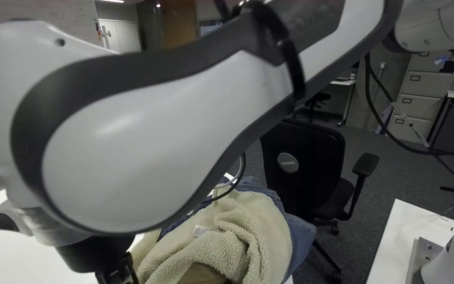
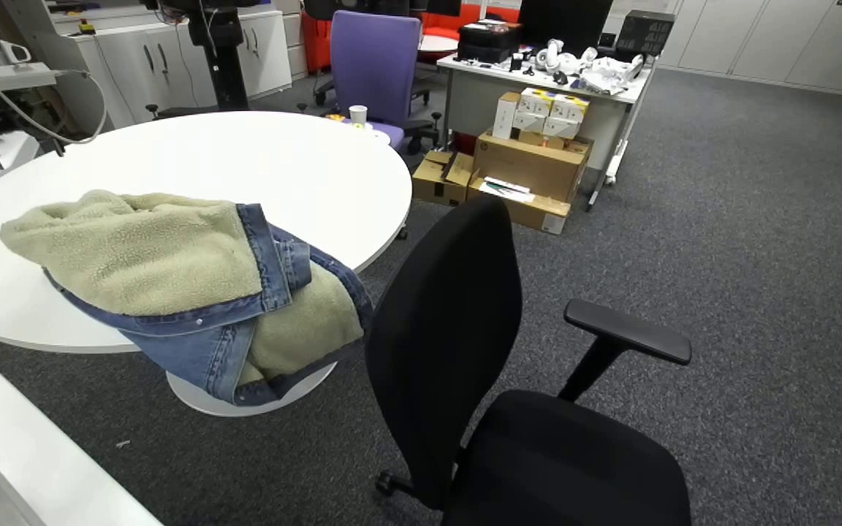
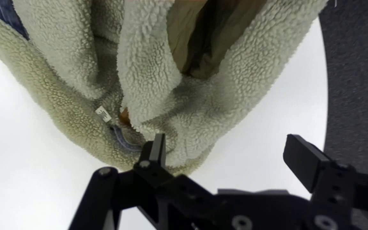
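Presently, one rumpled blue denim jacket with cream fleece lining (image 2: 150, 252) lies on a round white table (image 2: 304, 161), its long axis in an exterior view running from tabletop over the rim toward a black fabric office chair (image 2: 450, 321). Black two-fingered gripper (image 3: 225, 140): jaws spread wide, grasping nothing, at the fleece's edge. The wrist view shows a small white label (image 3: 103, 114); an exterior view instead shows stitched denim edging (image 2: 266, 256).

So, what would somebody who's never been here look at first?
Probably the sherpa-lined denim jacket, crumpled on the round white table and partly hanging over its edge. Next might come the white Franka arm filling much of an exterior view. In the wrist view, the black Robotiq gripper stands open near the jacket.
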